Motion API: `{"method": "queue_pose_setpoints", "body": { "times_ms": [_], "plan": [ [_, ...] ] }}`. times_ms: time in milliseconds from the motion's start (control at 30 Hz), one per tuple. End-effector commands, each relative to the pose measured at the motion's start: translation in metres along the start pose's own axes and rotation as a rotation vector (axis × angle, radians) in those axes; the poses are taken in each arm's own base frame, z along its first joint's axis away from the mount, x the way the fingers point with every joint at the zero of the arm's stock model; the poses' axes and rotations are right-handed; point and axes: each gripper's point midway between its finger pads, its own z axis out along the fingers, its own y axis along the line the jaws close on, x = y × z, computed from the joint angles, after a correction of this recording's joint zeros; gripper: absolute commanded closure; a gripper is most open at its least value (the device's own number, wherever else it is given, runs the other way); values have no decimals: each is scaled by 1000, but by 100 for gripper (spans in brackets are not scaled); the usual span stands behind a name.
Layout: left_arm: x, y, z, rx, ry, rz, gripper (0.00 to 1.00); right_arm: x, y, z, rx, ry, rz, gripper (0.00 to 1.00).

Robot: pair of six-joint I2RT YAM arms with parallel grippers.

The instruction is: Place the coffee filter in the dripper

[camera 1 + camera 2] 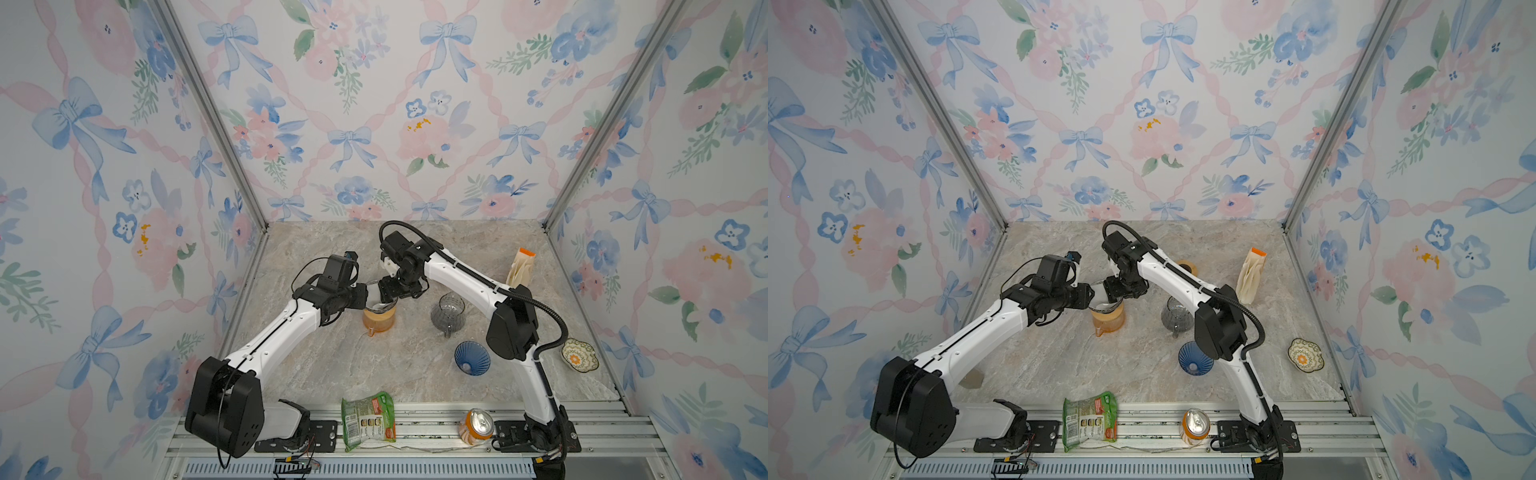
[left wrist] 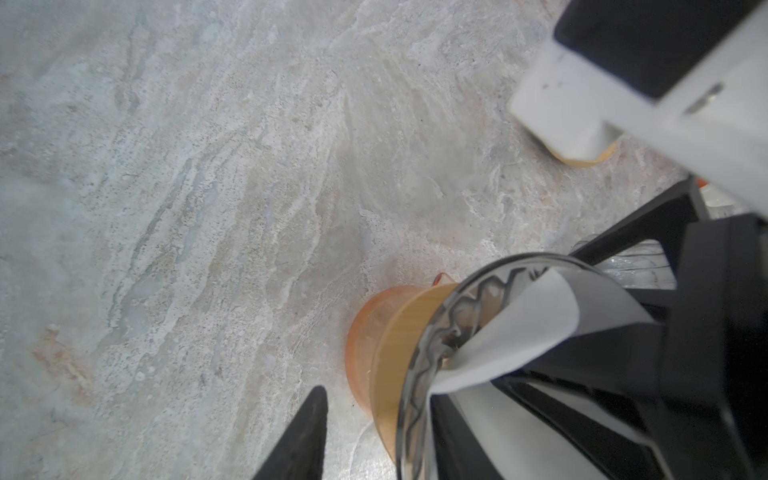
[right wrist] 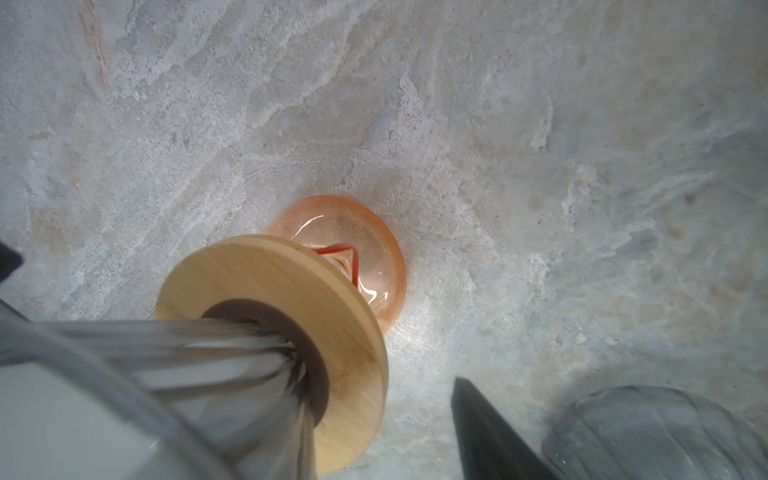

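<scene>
White paper filter [image 2: 519, 332], thin, curled, partly inside dripper [image 2: 419, 374] mouth, one flap past rim. Plain only from left wrist, along with clear glass cone and its wavy ribs. From right wrist instead: round wooden collar [image 3: 270, 291] with dark ring, seated on orange glass server [image 3: 374, 232]. In both top views, left gripper [image 1: 370, 297] and right gripper [image 1: 388, 300] crowded over dripper. Grasp of either: cannot tell. Veined marble table [image 2: 166, 208].

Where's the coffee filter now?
In a top view the coffee filter sits on the table's left half, partly inside the glass dripper atop the orange carafe, between left hand and right hand.
</scene>
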Motion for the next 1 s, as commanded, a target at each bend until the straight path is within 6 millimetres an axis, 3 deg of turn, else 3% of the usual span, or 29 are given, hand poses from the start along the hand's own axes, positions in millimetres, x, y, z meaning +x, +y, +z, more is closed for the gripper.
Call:
{"method": "queue_pose_setpoints", "body": {
  "times_ms": [0, 200, 500, 767, 967],
  "plan": [
    [-6, 1, -4, -3, -14, 5, 58, 9, 7, -10, -11, 1, -5, 30],
    [-6, 2, -3, -5, -11, 5, 59, 15, 5, -13, -12, 3, -13, 30],
    [-8, 0, -3, 0, -13, 5, 58, 3, 10, -30, -54, -42, -19, 30],
    [-7, 1, -4, -2, -14, 4, 58, 5, -26, -30, 44, -36, 62, 30],
    [-7, 0, -3, 1, -11, 2, 58, 4, -16, -33, -8, -49, 51, 30]
  ]
}}
